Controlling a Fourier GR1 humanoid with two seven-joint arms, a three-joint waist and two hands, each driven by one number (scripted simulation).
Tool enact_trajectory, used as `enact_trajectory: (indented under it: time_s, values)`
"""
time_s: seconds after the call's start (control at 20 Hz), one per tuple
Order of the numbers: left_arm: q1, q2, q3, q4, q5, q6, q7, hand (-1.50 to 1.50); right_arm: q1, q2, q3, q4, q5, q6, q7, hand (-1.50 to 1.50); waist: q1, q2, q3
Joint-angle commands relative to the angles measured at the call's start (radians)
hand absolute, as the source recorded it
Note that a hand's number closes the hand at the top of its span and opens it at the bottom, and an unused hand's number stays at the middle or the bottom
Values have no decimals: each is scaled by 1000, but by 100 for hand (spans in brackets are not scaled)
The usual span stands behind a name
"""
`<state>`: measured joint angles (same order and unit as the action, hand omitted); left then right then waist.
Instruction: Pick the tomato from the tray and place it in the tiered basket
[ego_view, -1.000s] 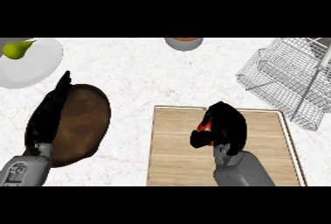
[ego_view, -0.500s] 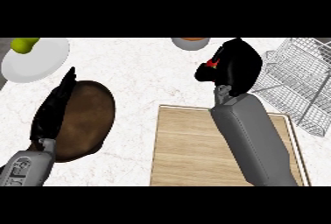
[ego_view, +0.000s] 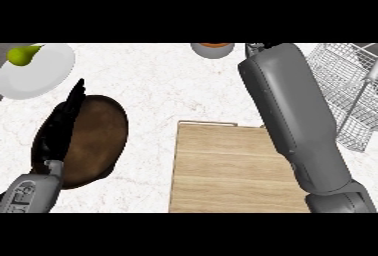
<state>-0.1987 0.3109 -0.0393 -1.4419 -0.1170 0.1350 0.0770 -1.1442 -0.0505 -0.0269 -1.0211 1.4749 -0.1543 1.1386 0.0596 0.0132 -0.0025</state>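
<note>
Hand status first: my right hand cannot be seen, since the right forearm (ego_view: 299, 120) stretches up past the top of the head view, so I cannot tell how it is set. The tomato is not visible either; I judge it is carried by that hidden hand, but I cannot confirm this. My left hand (ego_view: 63, 130) rests at the view's left, fingers straight and relaxed, over the brown plate (ego_view: 100, 145).

Step in hand, by my judgement: transport to the tiered basket (ego_view: 343, 85), whose wire frame stands at the right, just beside the forearm.

Procedure:
1. Bring the hand over an open tier before lowering; do not release above a wire rim.
2. Lower until the tomato is within the tier walls, then open the fingers.
3. Withdraw straight up to clear the wires.

Clearances: the wooden tray (ego_view: 236, 170) lies below the forearm, its top bare where it shows. The small bowl (ego_view: 212, 49) sits near the top edge, just left of the arm; avoid sweeping left. The white plate (ego_view: 40, 72) with the pear (ego_view: 23, 54) is well apart at the upper left. Open table (ego_view: 170, 85) lies between the plates and the arm.
</note>
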Motion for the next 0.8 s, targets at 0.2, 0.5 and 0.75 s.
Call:
enact_trajectory:
  time_s: [0.2,0.5,0.75]
  values:
    - [67,-11,18,17,5,-4,-76,0,-190,-40,-175,199,-39,-83,40,150,-22,-3,1]
    - [-8,-16,27,4,-13,6,11,0,-169,-113,-180,389,-8,-101,-82,150,-33,-4,2]
    - [25,1,50,15,3,-17,-28,0,-176,-239,-154,452,75,15,-80,150,-41,-8,2]
